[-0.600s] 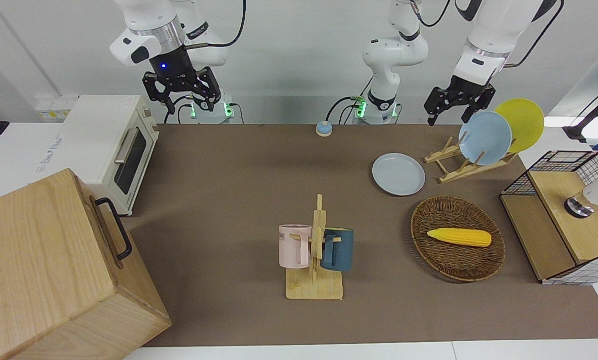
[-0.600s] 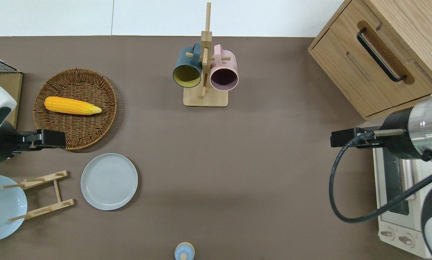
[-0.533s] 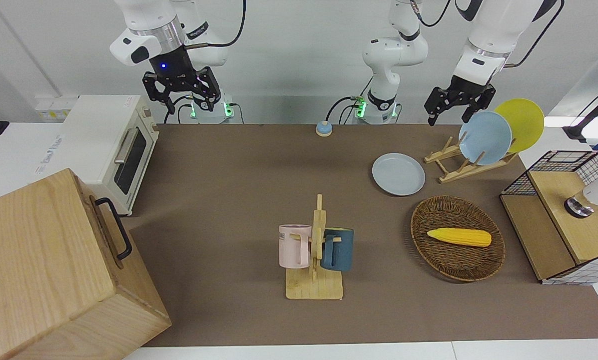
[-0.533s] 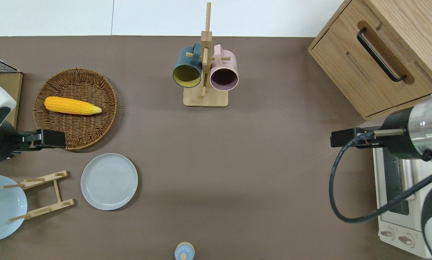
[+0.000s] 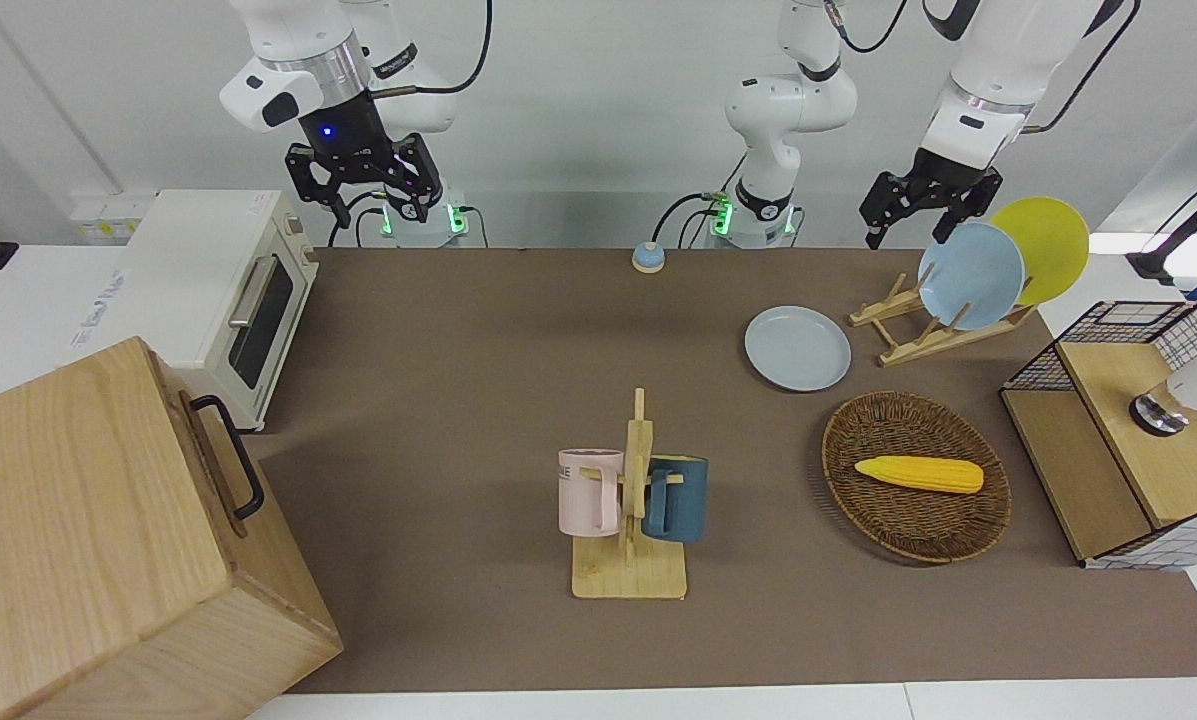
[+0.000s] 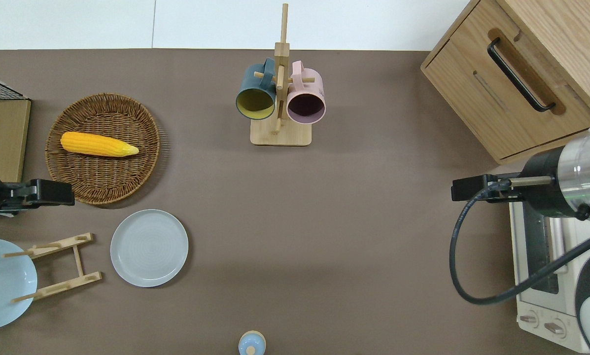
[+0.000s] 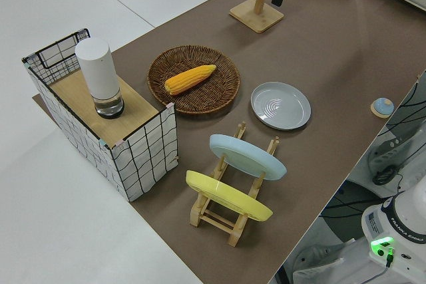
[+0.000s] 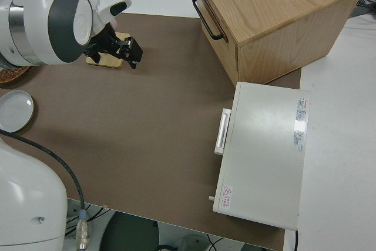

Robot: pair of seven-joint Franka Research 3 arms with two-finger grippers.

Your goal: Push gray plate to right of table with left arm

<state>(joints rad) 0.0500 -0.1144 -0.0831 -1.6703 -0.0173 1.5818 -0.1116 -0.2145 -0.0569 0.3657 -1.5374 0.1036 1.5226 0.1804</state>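
1. Long brown table with white edges (image 5: 478, 330). Holds all the other things.
2. Big wooden box with a black handle (image 5: 88, 540). Sits at the right arm's end of the table.
3. White left arm (image 5: 988, 70). Reaches down at its own end of the table. White right arm with a black wrist block (image 5: 298, 60). Parked.
4. White toaster oven (image 5: 218, 290). Stands beside the wooden box, nearer to the robots.
5. Wire box with a wooden top (image 5: 1128, 450). Sits at the left arm's end of the table.
6. Round brown woven basket (image 5: 913, 545). Holds a yellow corn cob (image 5: 920, 474).
7. Wooden plate rack (image 5: 933, 335). Holds a sky-blue plate (image 5: 970, 275) and a yellow plate (image 5: 1048, 245), both tilted.
8. Wooden mug stand (image 5: 630, 575). Carries a pink mug (image 5: 588, 492) and a dark blue mug (image 5: 676, 498).
9. Round pale gray-blue plate (image 5: 797, 348). Lies flat on the table, just beside the rack toward the right arm's end, not touching it. Nearer to the robots than the basket.
10. Small black left gripper (image 5: 906, 236). Hangs in the air over the edge of the basket, fingers spread apart, holding nothing. Well apart from the gray plate.
11. Black right gripper (image 5: 381, 210). Fingers spread wide, holding nothing.
12. Small blue knob (image 5: 648, 257). Sits at the table edge closest to the robots.
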